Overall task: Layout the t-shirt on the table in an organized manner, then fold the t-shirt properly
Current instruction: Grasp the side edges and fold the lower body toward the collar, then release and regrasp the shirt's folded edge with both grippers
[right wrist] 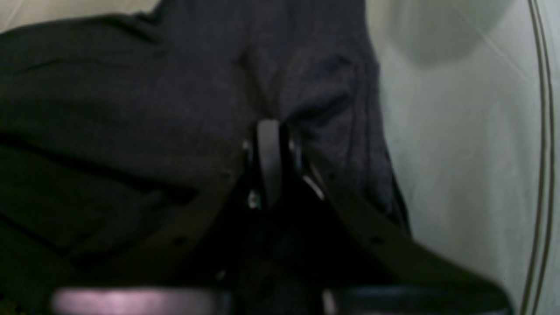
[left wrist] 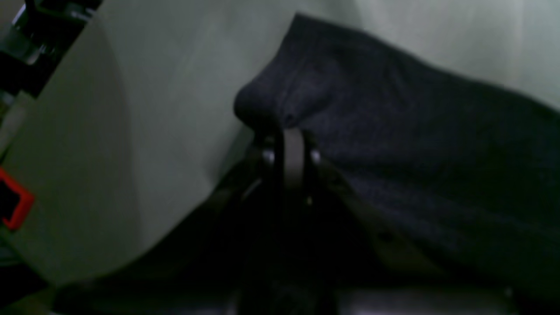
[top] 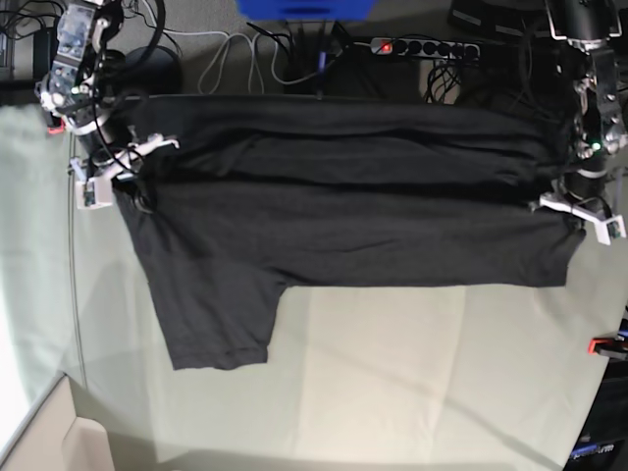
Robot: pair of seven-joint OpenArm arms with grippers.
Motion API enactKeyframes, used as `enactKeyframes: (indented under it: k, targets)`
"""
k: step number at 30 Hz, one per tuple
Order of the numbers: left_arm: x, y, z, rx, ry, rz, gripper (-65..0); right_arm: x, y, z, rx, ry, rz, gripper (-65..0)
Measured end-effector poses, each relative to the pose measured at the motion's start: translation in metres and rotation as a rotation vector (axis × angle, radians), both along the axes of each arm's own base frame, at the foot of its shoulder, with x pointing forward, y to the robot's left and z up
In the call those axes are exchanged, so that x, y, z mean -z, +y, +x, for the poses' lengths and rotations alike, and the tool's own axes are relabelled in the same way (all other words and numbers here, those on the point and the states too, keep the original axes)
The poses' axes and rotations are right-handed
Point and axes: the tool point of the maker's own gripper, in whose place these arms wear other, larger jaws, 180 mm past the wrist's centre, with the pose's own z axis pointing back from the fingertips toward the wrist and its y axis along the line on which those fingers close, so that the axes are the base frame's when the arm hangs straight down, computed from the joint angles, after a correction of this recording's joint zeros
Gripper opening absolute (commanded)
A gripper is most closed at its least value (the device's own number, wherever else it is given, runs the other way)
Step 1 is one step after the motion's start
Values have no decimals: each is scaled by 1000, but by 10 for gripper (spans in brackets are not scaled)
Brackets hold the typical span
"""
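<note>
The dark charcoal t-shirt point(top: 343, 216) is stretched wide across the far half of the table point(top: 412, 373), plain side up; no print shows. One sleeve point(top: 221, 324) points toward the front. My left gripper point(top: 574, 201) is at the shirt's right end, shut on a bunch of its fabric point(left wrist: 415, 144), as the left wrist view shows point(left wrist: 288, 127). My right gripper point(top: 123, 177) is at the shirt's left end, shut on the shirt's edge point(right wrist: 131, 109), as the right wrist view shows point(right wrist: 269, 124). Pale table cloth shows beside both point(left wrist: 166, 109) point(right wrist: 459, 153).
A red clamp point(top: 601, 344) sits at the table's right edge and also shows in the left wrist view point(left wrist: 17, 205). A thin cable point(right wrist: 542, 131) runs along the table's left side. A power strip point(top: 422, 46) and wires lie on the floor behind.
</note>
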Motion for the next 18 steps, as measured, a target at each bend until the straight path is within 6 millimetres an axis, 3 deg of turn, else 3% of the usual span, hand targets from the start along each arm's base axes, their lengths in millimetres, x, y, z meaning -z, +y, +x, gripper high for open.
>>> enactKeyframes:
  k: [3,6,12,15,18]
  targets:
    - [0,0,0,0,0,2,-633,-1,1,2,-1,-7,1,-650]
    - [-1,0,1,0,-2,1,-532,0,1,1,-3,2,-3,-636]
    - [-1,-1,-3,6,0,5,-268,0,0,1,-2,2,-5,-430]
    - [-7,1,-7,0,-13,4,-195,-1,-2,0,1,1,-7,-364]
    - [-19,28,-7,-109,-65,2,-188,-2,-6,1,12,-4,-9,-348]
